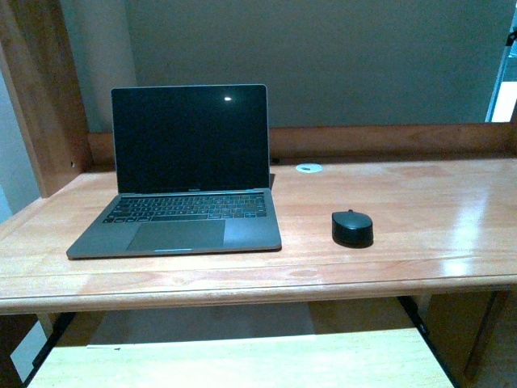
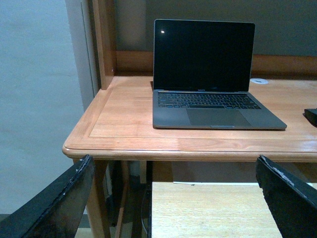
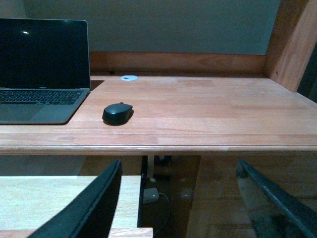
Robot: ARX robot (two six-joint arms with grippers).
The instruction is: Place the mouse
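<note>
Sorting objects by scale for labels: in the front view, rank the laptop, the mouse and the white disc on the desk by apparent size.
Largest to smallest:
1. laptop
2. mouse
3. white disc, which lies farther back, so its true size is less sure.

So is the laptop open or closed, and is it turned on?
Open: the laptop's lid stands up behind its keyboard. The screen is black apart from a small light reflection, so it looks off, though asleep cannot be ruled out.

Desk point(image 1: 420, 210): light wood, smooth varnished top, glossy sheen at 4 o'clock of the mouse. Mouse point(image 1: 352, 228): black plastic, matt. Laptop point(image 1: 186, 230): grey metal body, matt; screen point(image 1: 190, 137) glossy black. Gripper fingers point(image 2: 54, 203): black, scuffed edges.
</note>
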